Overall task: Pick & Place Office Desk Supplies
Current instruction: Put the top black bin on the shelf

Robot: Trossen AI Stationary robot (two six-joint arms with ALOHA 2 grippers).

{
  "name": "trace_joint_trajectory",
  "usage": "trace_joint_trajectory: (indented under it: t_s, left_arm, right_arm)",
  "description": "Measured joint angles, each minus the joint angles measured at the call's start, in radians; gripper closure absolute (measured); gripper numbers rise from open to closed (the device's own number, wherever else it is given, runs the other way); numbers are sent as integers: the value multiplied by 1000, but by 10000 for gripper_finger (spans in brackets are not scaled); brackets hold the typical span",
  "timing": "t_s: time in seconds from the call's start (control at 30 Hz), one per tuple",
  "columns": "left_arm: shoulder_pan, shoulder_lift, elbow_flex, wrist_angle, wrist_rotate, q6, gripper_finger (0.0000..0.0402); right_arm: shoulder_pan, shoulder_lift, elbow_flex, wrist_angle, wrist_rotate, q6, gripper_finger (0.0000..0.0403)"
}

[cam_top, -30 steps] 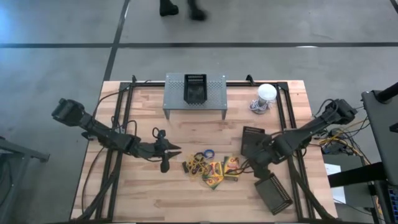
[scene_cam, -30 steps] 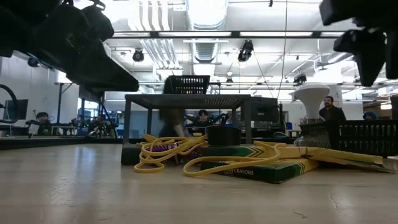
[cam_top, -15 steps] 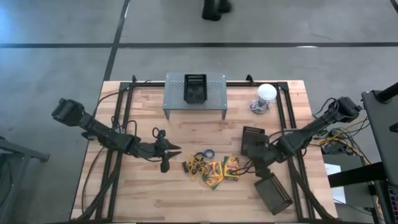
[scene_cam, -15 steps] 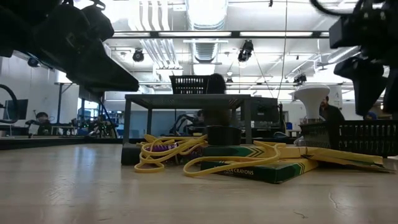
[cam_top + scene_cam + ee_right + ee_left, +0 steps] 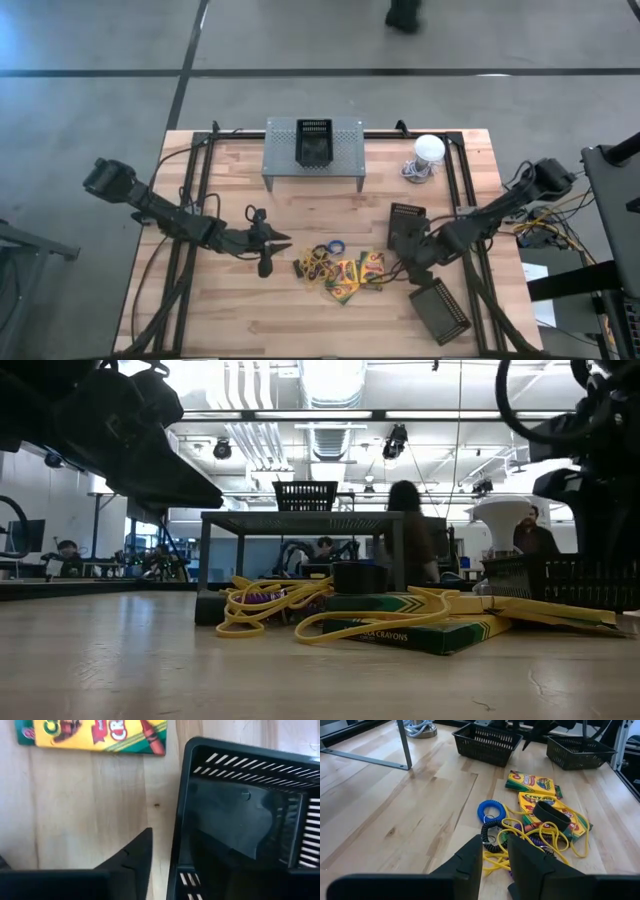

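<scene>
Yellow-and-green crayon boxes [image 5: 350, 272] [image 5: 530, 782] lie flat at mid-table, with yellow rubber bands [image 5: 318, 264] [image 5: 540, 832] tangled over them and a blue coil loop [image 5: 490, 811] beside them. My left gripper [image 5: 283, 241] [image 5: 495, 852] hovers just left of the pile, open by a narrow gap, with nothing between its fingers. My right gripper [image 5: 410, 260] [image 5: 172, 860] points down at the near edge of a black mesh basket [image 5: 405, 225] [image 5: 235, 820]. It is open. One finger [image 5: 135, 857] stands outside the basket wall [image 5: 176, 835], and a strip of bare table shows between them. The other side is inside the basket.
A grey perforated stand [image 5: 314, 155] with a black basket [image 5: 315, 142] on it is at the far edge. A white dome [image 5: 428, 150] with its cable stands at the far right. A second black basket [image 5: 440, 312] lies near the right front. A person [image 5: 405, 15] walks beyond the table.
My right gripper has come down toward the black basket beside the crayon boxes, rolling slightly as it sank. The person beyond the far edge has walked toward the right.
</scene>
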Motion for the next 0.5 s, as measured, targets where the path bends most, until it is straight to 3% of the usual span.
trace_joint_trajectory:
  t_s: [0.27, 0.5]
  left_arm:
    - [0, 0, 0, 0, 0, 0, 303]
    - [1, 0, 0, 3, 0, 0, 303]
  right_arm:
    - [-1, 26, 1, -3, 2, -40, 387]
    - [-1, -32, 65, -14, 2, -57, 391]
